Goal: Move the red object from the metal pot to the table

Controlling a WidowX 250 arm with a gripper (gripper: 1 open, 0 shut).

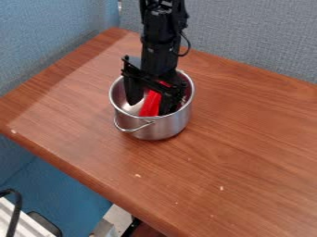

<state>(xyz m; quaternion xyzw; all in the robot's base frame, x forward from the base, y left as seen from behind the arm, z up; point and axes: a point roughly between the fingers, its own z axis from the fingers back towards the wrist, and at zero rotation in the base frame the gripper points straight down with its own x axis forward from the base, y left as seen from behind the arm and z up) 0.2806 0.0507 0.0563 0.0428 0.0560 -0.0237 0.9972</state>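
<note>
Red block [151, 104] sits in the metal pot [151, 120] between the tool's [151, 96] spread fingers.

no readable text, labels, brands, numbers or signs anywhere.

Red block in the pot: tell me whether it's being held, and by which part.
Not held, it seems: the open gripper is down around the red block, with no grip visible.

Bright red block [151, 103], seemingly plain.
</note>
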